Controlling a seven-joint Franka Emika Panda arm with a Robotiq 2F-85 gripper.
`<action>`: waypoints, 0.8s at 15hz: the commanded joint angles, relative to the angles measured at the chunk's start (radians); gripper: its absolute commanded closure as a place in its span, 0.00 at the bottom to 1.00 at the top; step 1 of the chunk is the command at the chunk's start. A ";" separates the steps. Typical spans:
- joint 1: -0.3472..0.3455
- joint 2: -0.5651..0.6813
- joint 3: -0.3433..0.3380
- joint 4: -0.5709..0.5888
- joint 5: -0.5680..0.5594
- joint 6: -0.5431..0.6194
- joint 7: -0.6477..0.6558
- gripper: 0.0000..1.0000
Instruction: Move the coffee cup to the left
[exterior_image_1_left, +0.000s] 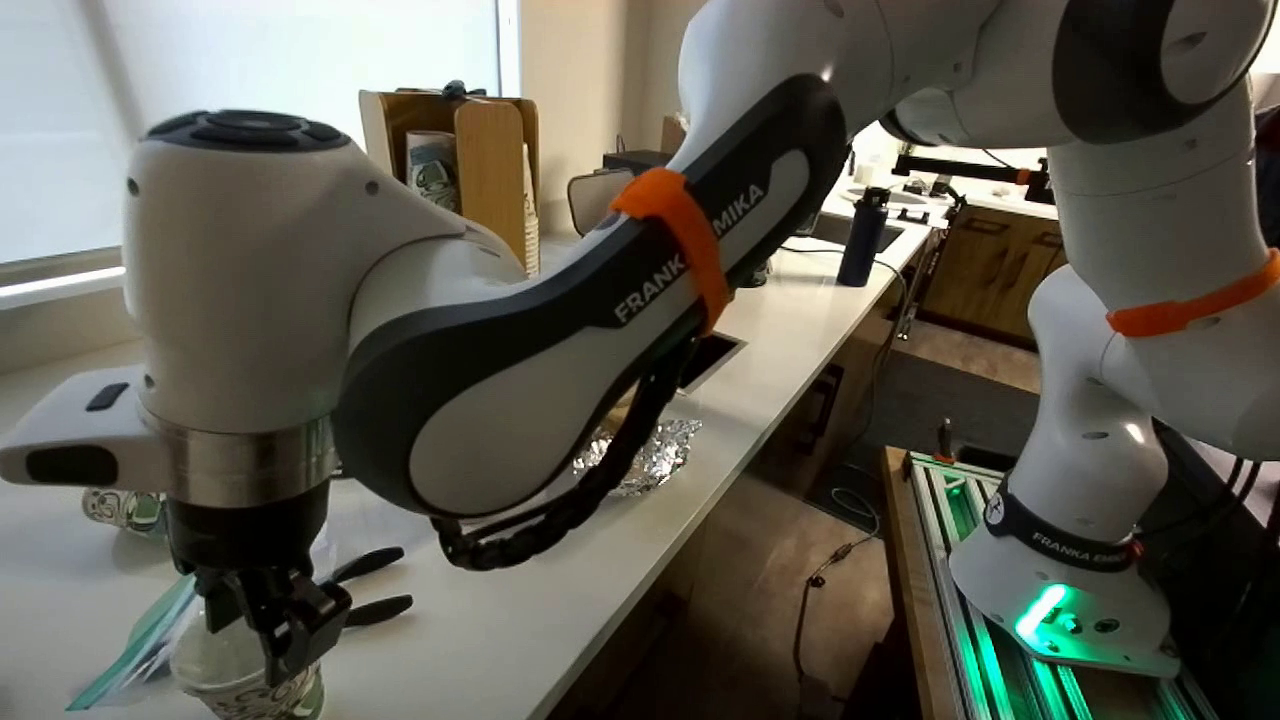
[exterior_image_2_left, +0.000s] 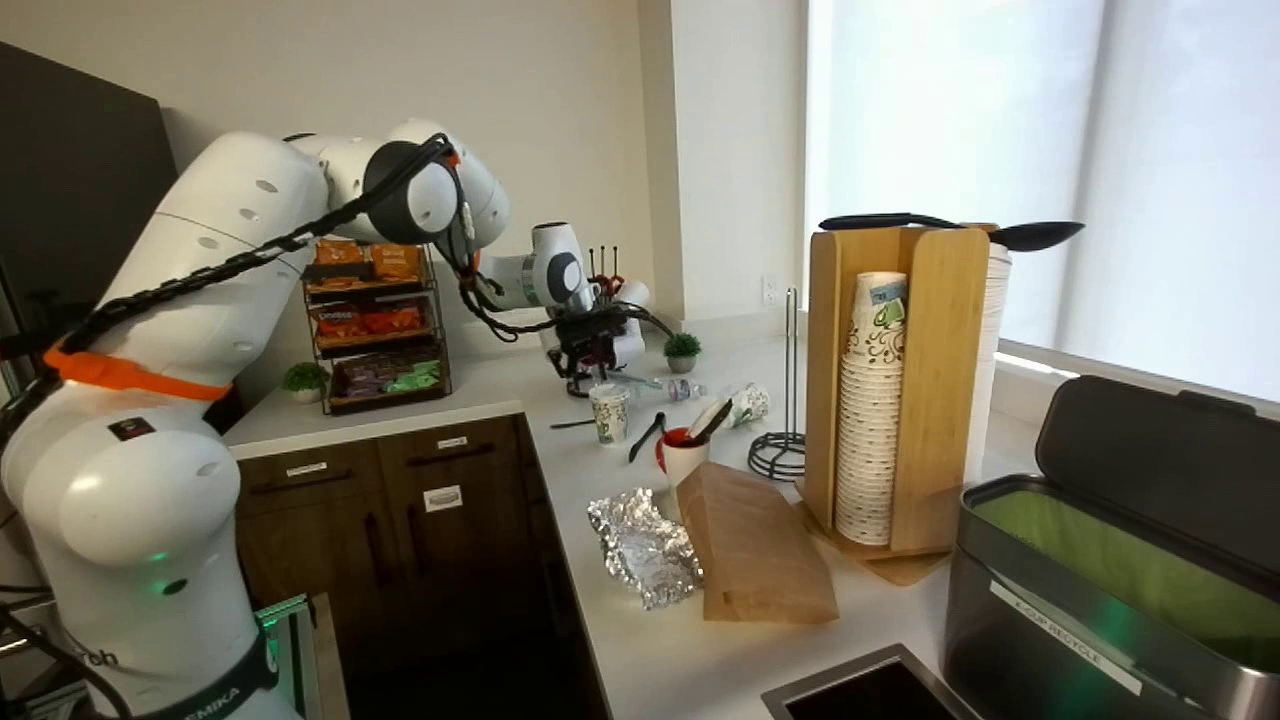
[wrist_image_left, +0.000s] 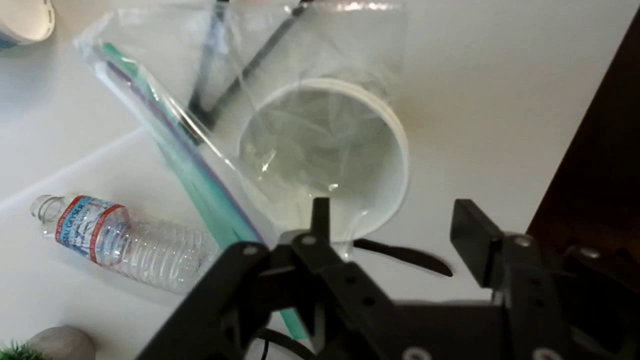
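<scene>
Wrist view: pincer (wrist_image_left: 392, 225) spread near the coffee cup (wrist_image_left: 345, 160); left of the pincer lies a water bottle (wrist_image_left: 155, 255) labelled "STAL GEYSER".

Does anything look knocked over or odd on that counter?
Yes: in the wrist view, a zip bag shows across the mouth of the coffee cup, an odd spot; whether they touch is unclear. Another cup and a clear bottle lie on their sides nearby, though such things usually stand.

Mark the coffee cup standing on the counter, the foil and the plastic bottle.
Coffee cup (exterior_image_2_left: 610, 414): in an exterior view, on its patterned side wall.
Foil (exterior_image_2_left: 646, 550): in an exterior view, middle of the crumpled sheet.
Plastic bottle (wrist_image_left: 142, 250): in the wrist view, on its clear ribbed body.
</scene>
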 joint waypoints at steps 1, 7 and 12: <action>0.009 -0.072 0.034 -0.017 -0.001 -0.122 0.022 0.02; 0.012 -0.291 0.019 -0.219 -0.013 -0.228 0.314 0.00; -0.021 -0.456 0.013 -0.474 0.011 -0.207 0.560 0.00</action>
